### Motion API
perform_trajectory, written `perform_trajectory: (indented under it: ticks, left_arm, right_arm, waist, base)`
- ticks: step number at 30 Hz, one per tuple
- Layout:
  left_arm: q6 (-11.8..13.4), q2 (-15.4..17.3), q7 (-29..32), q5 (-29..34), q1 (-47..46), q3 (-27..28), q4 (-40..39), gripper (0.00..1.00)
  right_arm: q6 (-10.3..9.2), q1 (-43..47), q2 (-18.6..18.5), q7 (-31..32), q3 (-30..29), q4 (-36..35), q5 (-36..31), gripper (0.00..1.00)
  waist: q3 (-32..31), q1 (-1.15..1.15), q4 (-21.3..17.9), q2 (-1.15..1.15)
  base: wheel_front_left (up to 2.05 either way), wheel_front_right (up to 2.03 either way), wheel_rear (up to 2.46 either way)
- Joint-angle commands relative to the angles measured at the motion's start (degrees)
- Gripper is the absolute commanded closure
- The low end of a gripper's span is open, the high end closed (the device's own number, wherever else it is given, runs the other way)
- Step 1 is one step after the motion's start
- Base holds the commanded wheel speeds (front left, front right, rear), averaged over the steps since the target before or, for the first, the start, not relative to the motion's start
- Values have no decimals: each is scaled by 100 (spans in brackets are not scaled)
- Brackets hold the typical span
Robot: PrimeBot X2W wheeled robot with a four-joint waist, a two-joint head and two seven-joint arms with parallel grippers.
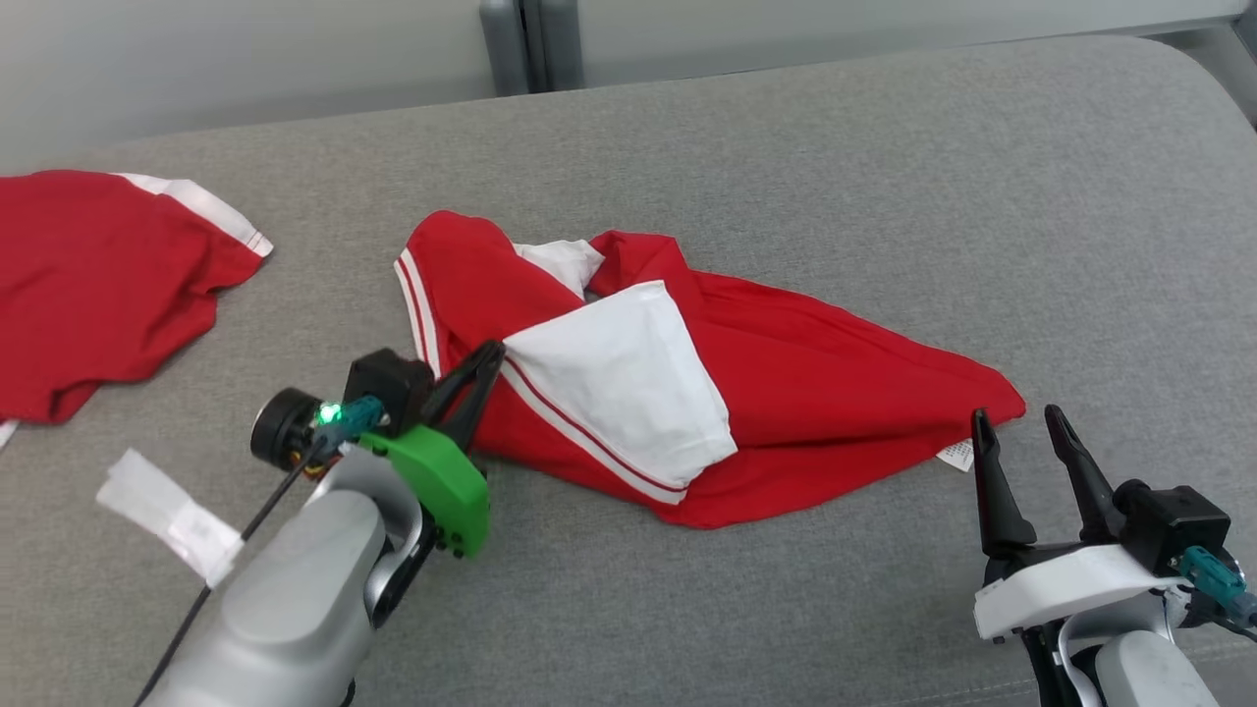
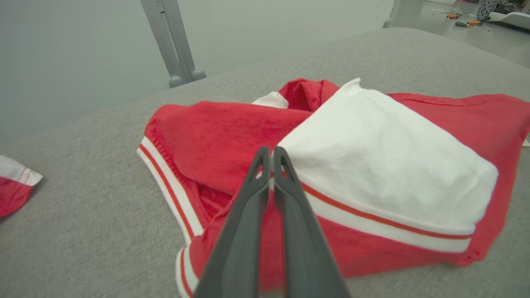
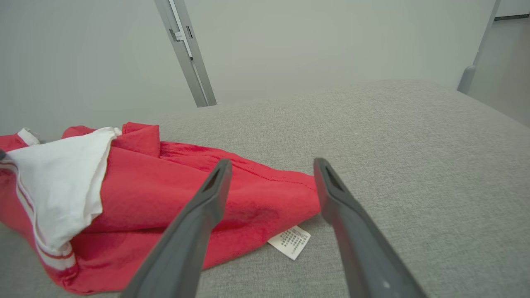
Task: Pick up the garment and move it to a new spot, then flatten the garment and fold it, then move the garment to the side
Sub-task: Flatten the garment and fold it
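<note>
left gripper pressed together at left hem of red-and-white garment | right gripper spread, just beside its right corner | long axis runs between them

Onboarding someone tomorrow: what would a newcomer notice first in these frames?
The crumpled red garment with its white panel, centre of the grey surface. The left gripper is shut on its striped left edge, the right gripper open by its right corner. A second red garment lies far left.
</note>
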Motion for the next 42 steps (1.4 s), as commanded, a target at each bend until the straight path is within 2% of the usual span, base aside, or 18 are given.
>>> perform_trajectory:
  ticks: [1, 7, 10, 15, 16, 17, 18, 25, 31, 42]
  left_arm:
    - [84, 120, -13, 36, 325, 103, -179, 100]
    - [408, 333, -10, 185, 1490, 515, -1171, 100]
    - [533, 308, -10, 170, 2078, 706, -1545, 100]
    - [632, 175, -10, 192, 2700, 903, -1695, 100]
    - [646, 154, -10, 207, 2772, 940, -1707, 86]
    - [665, 132, -11, 242, 2837, 1007, -1734, 54]
    - [665, 111, -11, 273, 2878, 1063, -1761, 0]
    - [685, 18, -11, 643, 2958, 1644, -2213, 0]
    - [533, -58, -12, 953, 2580, 1987, -2374, 0]
    - [181, -161, 66, 1231, 1392, 1948, -1612, 0]
  right_arm:
    - [-8, 82, 13, -19, 0, -15, -37, 0]
    - [-8, 198, 25, -19, -30, -12, -51, 0]
    - [-8, 247, 18, -19, -64, -7, -49, 0]
    - [-8, 270, -21, -19, -50, 33, -43, 0]
    - [-8, 276, -27, -19, -54, 39, -40, 0]
    - [-8, 277, -30, -19, -60, 43, -35, 0]
    - [-8, 278, -33, -19, -60, 47, -32, 0]
    - [-8, 292, -13, -19, -52, 73, -36, 0]
    - [-8, 199, 0, -19, 18, 108, -10, 0]
    - [-8, 5, -5, -19, 123, 196, 54, 0]
  waist:
    - [-154, 0, 217, 0]
    - [-244, 0, 452, 0]
    - [-260, 0, 535, 0]
    - [-278, 0, 594, 0]
    - [-282, 0, 603, 0]
    - [-285, 0, 614, 0]
    - [-288, 0, 621, 0]
    - [-307, 0, 646, 0]
    - [-260, 0, 572, 0]
    - [-66, 0, 165, 0]
  base:
    - [0, 0, 0]
    - [0, 0, 0]
    - [0, 0, 0]
    - [0, 0, 0]
    - [0, 0, 0]
    - [0, 0, 0]
    - [0, 0, 0]
    - [0, 0, 0]
    - [0, 0, 0]
    - [0, 0, 0]
